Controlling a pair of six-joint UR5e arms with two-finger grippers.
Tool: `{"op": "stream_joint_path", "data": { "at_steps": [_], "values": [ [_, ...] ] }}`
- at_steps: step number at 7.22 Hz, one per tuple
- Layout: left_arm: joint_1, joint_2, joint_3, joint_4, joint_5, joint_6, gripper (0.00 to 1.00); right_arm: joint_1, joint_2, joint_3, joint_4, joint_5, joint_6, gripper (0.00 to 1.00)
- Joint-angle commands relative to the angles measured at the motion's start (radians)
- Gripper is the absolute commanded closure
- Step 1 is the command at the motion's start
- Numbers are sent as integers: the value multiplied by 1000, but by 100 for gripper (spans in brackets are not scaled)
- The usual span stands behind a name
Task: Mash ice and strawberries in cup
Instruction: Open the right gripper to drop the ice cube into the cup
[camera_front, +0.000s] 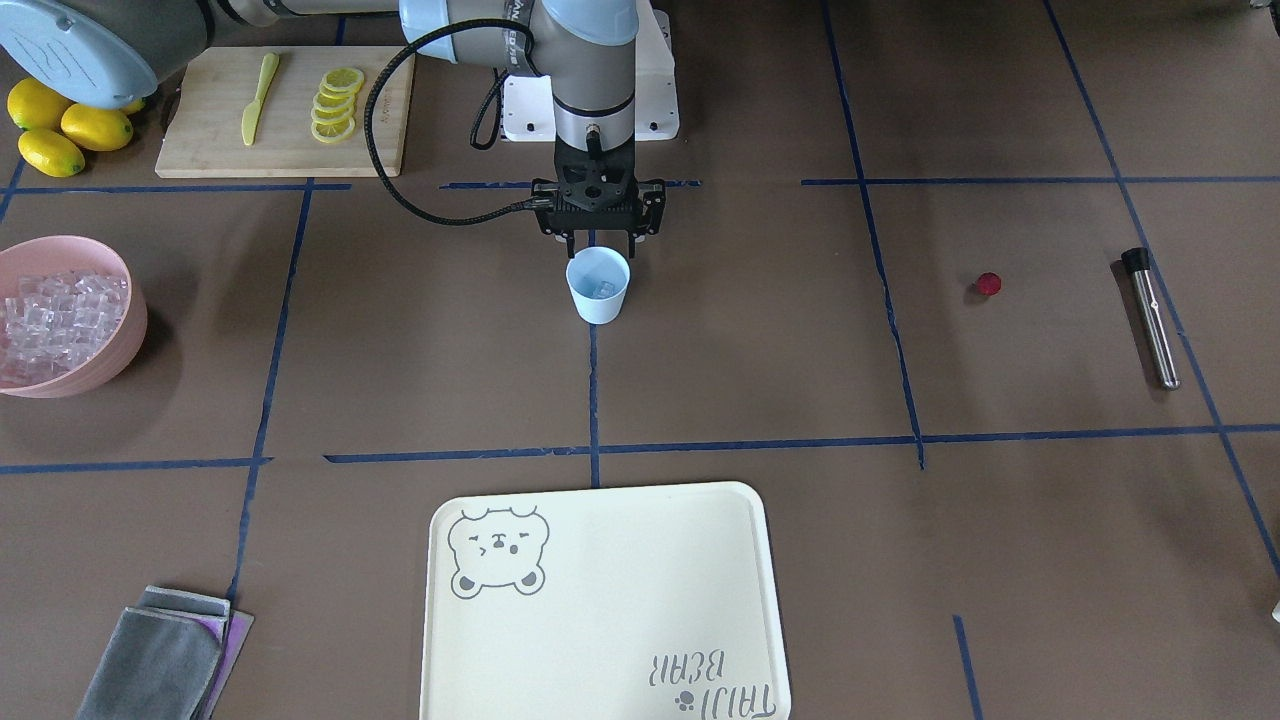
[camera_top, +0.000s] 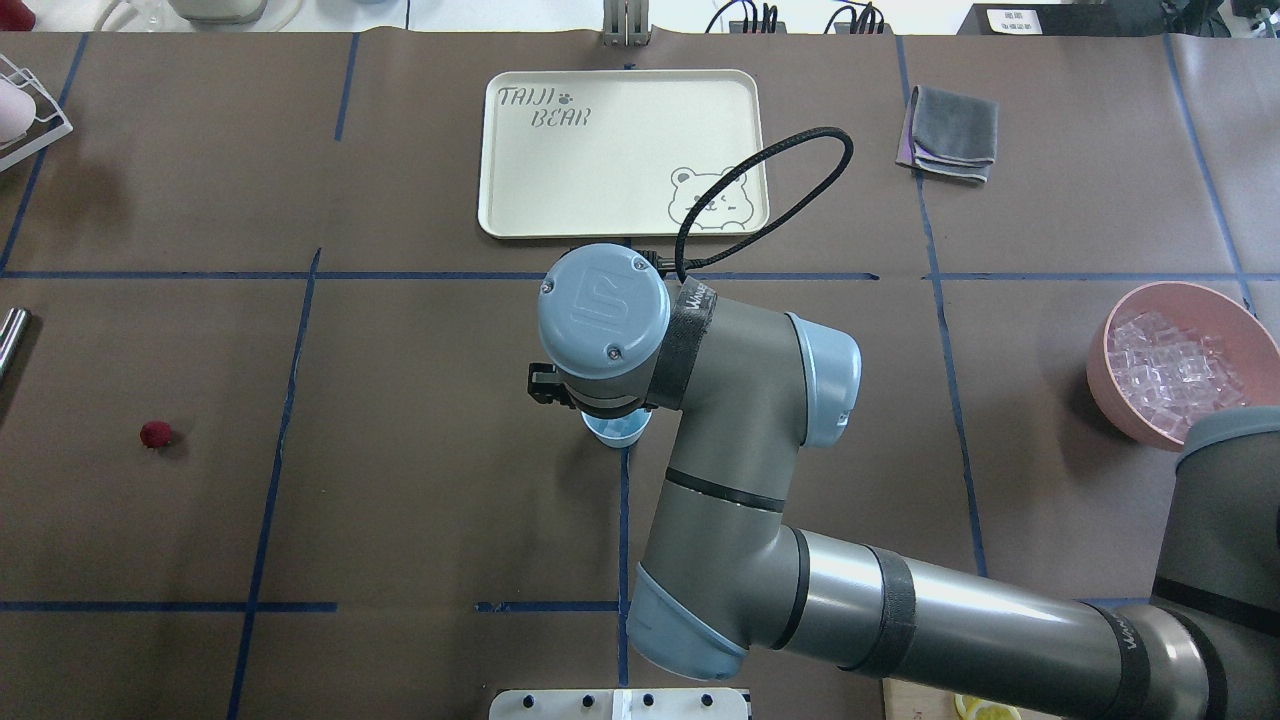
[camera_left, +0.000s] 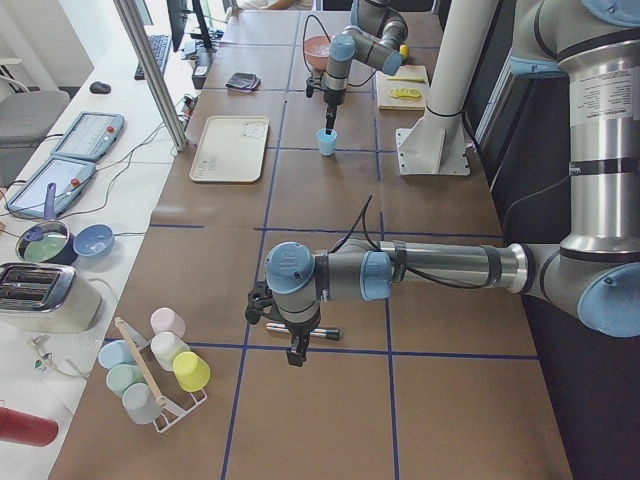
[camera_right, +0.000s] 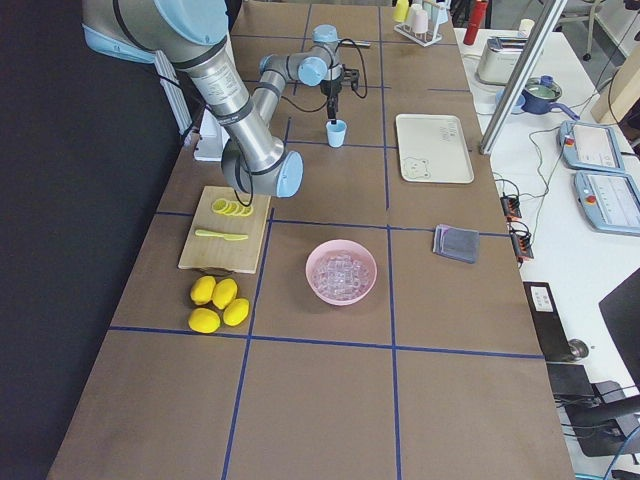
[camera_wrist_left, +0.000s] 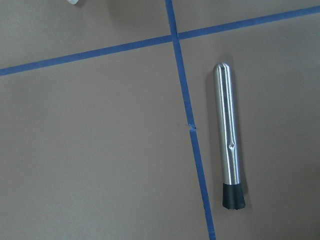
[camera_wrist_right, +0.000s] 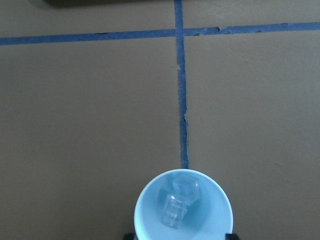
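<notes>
Cup holding ice stands just beneath right claw, its fingers spread wide.

Chunky grey tube arms, pale blue screwed-on joint caps, black braided cable plugging in right beside the black two-finger claw.

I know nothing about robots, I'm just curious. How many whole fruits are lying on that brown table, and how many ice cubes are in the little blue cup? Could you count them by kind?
whole yellow lemons: 4
small red strawberry: 1
clear ice cubes visible in the pale blue plastic cup: 2
Total: 7
</notes>
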Motion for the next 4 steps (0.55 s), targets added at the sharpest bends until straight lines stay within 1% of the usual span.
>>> {"op": "stream_joint_path", "data": {
  "at_steps": [1,2,3,4],
  "values": [
    [0,0,0,0,0,1,0,18,-2,9,5,6,-9,1],
    [0,0,0,-2,0,1,0,64,-9,14,3,22,-17,1],
    [0,0,0,-2,0,1,0,128,-61,55,-1,89,-64,1],
    [0,0,0,-2,0,1,0,198,-201,190,-1,158,-177,1]
  ]
}}
